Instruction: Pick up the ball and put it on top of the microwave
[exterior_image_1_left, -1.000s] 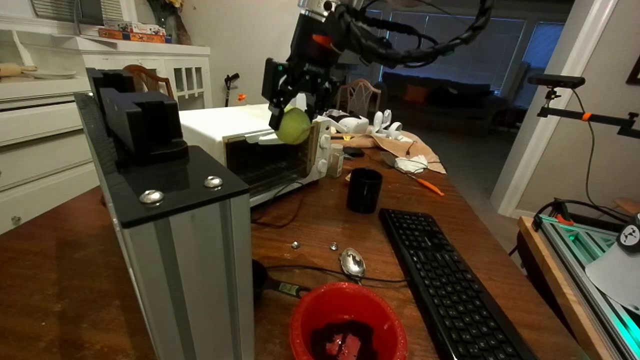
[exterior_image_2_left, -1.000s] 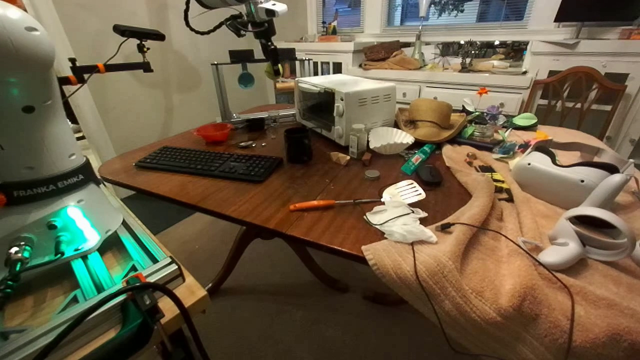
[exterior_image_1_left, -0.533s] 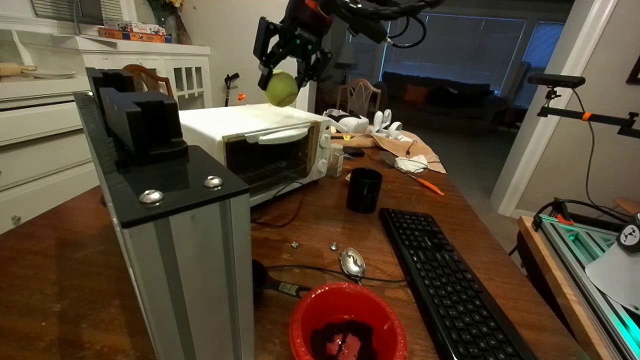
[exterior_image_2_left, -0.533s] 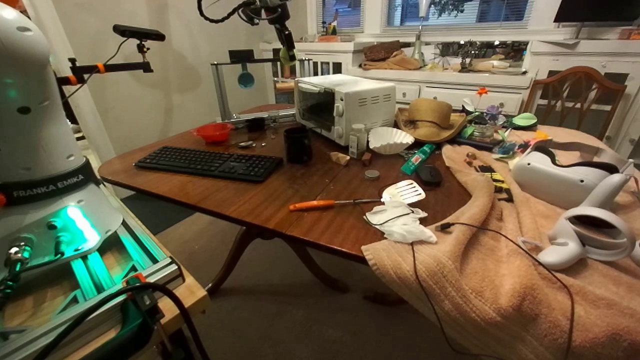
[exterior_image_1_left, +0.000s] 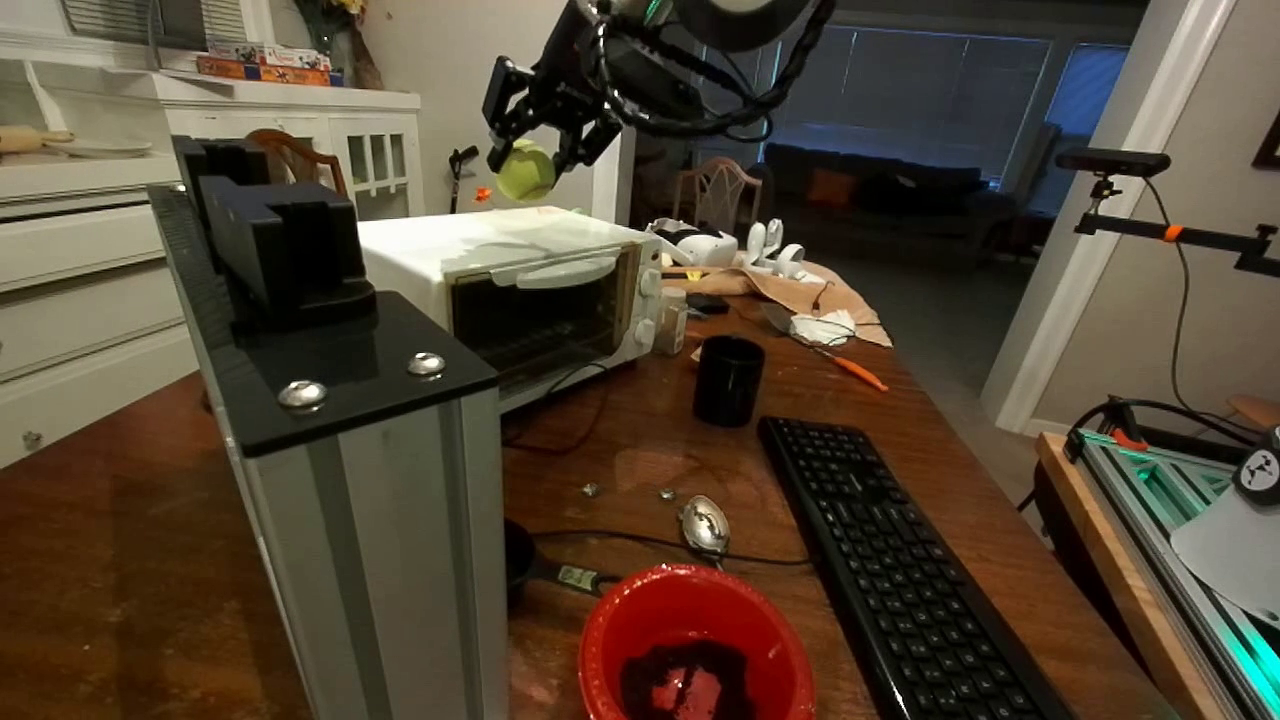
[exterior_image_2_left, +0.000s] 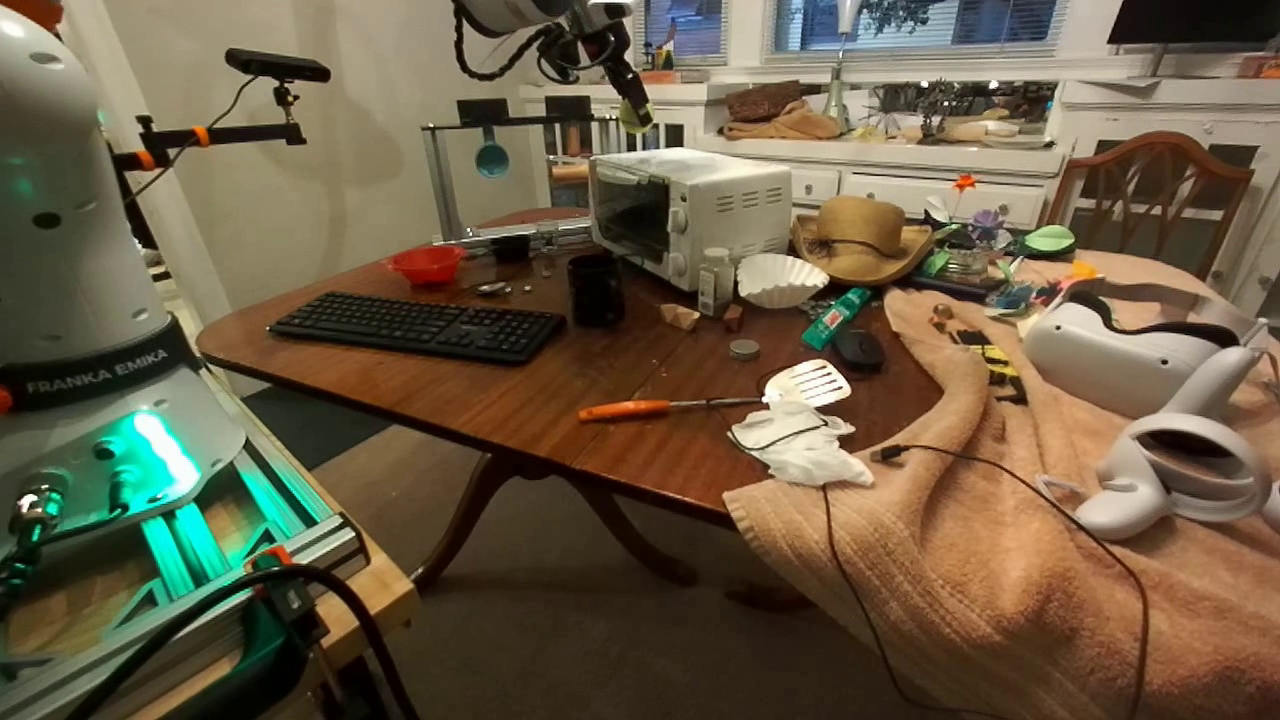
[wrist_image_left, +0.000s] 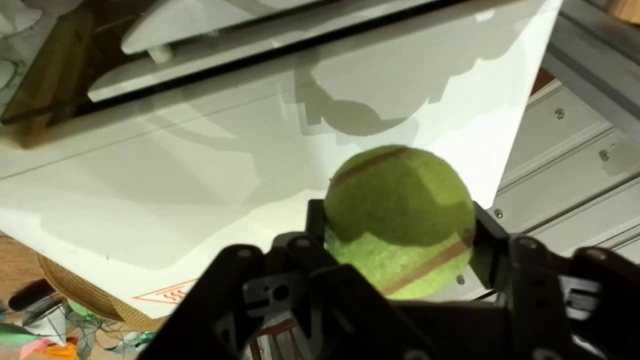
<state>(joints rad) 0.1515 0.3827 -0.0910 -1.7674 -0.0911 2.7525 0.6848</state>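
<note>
Above the microwave (exterior_image_2_left: 722, 212), the gripper (wrist_image_left: 400, 226) pinches the ball (exterior_image_1_left: 526, 172) between half-parted jaws. Side contact presumably frees its underside for placing

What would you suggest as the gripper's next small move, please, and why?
I would probably lower the gripper gently, without opening it yet: it holds the ball, which hangs clear above the microwave in both exterior views, while the wrist view shows the white top beyond the ball.
</note>
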